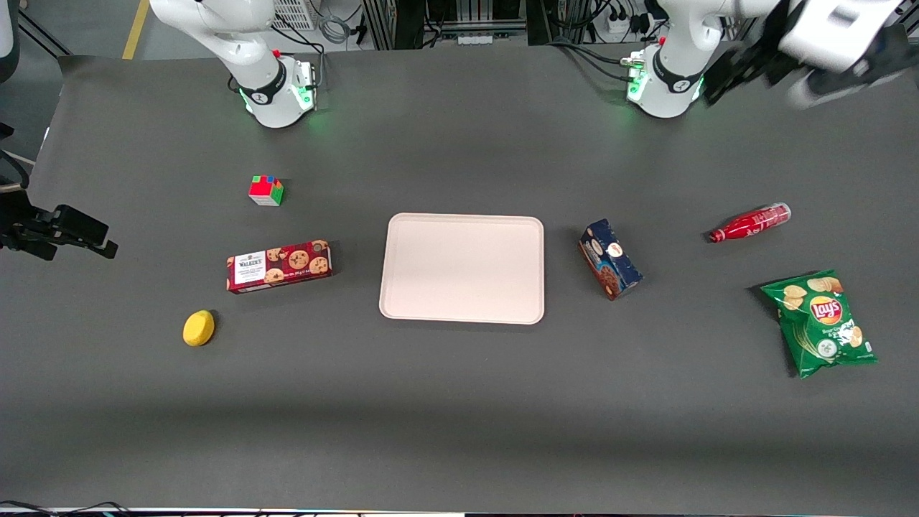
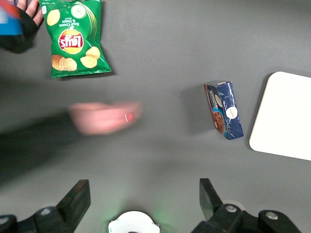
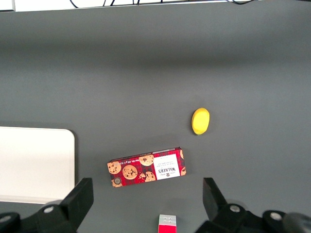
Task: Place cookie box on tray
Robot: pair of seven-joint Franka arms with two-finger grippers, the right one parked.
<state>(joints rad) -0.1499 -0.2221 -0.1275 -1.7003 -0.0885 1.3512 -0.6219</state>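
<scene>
**A:** Nearest the camera is the green Lay's chip bag (image 1: 818, 323), toward the working arm's end of the surface (image 1: 459, 416). Does it matter for this step?

**B:** No. Start from the cookie box (image 1: 610, 258). The navy carton lies flat on the surface just beside the tray (image 1: 463, 267), on the tray's working-arm end and not touching it. It is skewed, so its long edges run at an angle to the tray's short edge.

**A:** And the pincer (image 2: 141, 199)?

**B:** Its fingers are spread wide with nothing between them. It hangs high above the surface near the left arm's base, farther from the front camera than the box. I judge the reach has not yet got to the box, so nothing of the task is done.

**A:** How should it approach?

**B:** Come down over the middle of the box and turn the wrist to match the skew, so the fingers close across the narrow width and not along the length. A light carton will probably swivel if one finger touches first, so centre before squeezing.

**A:** Any neighbours to watch?

**B:** The red bottle (image 1: 750, 222) is well apart, nearer the working arm's end, with the chip bag nearer the camera than it. Neither crowds the box. Then lift enough to clear the tray's low rim and set the box down inside it.
</scene>
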